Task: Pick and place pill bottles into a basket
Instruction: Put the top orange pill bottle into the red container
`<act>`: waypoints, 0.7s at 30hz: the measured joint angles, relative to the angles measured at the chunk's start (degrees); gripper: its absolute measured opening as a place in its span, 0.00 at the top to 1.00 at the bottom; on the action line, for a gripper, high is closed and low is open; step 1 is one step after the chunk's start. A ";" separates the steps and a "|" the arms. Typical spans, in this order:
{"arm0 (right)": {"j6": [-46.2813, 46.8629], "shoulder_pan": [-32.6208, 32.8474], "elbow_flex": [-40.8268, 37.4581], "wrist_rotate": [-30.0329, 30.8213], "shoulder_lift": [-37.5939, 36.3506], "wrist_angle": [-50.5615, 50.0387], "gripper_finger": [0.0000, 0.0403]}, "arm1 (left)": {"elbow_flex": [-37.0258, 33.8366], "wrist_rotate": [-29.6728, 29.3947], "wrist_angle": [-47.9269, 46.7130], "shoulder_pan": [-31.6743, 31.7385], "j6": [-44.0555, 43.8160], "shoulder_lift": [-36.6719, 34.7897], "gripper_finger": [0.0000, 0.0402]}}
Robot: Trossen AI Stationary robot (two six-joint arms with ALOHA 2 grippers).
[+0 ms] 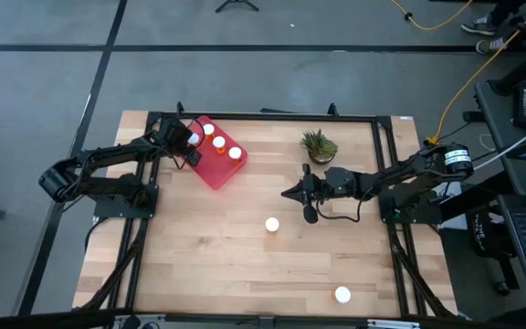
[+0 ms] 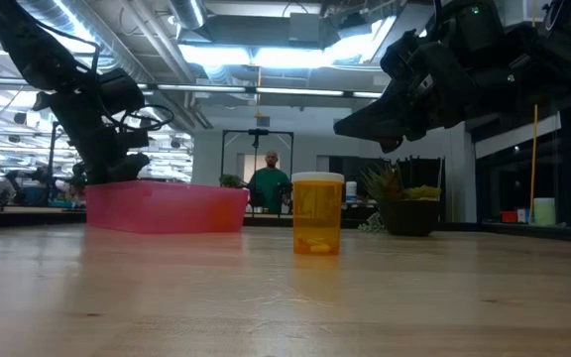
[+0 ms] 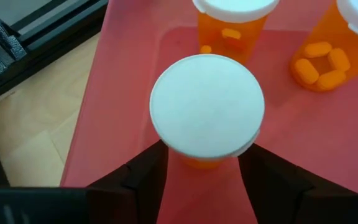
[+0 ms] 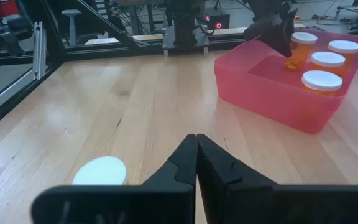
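Observation:
The red basket sits at the table's far left with three orange, white-capped pill bottles standing in it. My left gripper reaches over the basket's left part and is shut on a fourth bottle. My right gripper hovers shut at mid-table, touching nothing. One loose bottle stands on its base on the wood just near of it, and its cap shows in the right wrist view. Another bottle stands by the near edge. My left gripper pinches the bottle's orange body just under its white cap, one finger on each side. The fingers slant down from the table's left. The bottle stands upright inside the basket. Its cap hides whether its base rests on the basket floor.
A small potted plant stands at the far side, right of the basket. Black frame rails run along the table's edges. Bare wood lies between the basket and the loose bottles. A person stands in the room beyond the table.

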 joint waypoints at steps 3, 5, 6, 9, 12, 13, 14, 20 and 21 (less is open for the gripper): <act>0.01 0.00 0.00 0.00 0.00 0.00 0.97 | 0.00 -0.03 0.00 0.00 -0.10 0.00 0.52; 0.01 0.00 0.00 0.00 0.00 0.00 0.97 | 0.00 -0.07 0.02 0.00 -1.12 -0.02 0.51; -0.01 0.00 0.00 0.00 0.00 0.00 0.97 | 0.00 -0.07 0.02 0.00 -2.09 -0.02 0.50; 0.01 0.00 0.00 0.00 0.01 0.00 0.97 | 0.00 -0.11 0.00 0.00 -2.80 -0.02 0.45; 0.01 0.00 0.00 -0.01 0.00 0.00 0.97 | 0.02 -0.12 0.00 0.00 -2.61 -0.02 0.39; 0.01 0.00 0.00 0.00 0.00 0.00 0.97 | 0.02 -0.25 0.00 0.00 -2.60 -0.02 0.37; 0.01 0.00 0.00 -0.02 0.00 0.00 0.97 | 0.02 -0.62 0.00 0.00 -2.61 -0.02 0.36; 0.01 0.00 0.00 -0.01 0.00 0.00 0.97 | 0.04 -0.80 -0.15 0.00 -2.59 -0.02 0.31; 0.01 0.00 0.00 0.00 0.02 0.00 0.97 | 0.06 0.01 -0.15 0.00 -2.59 -0.02 0.31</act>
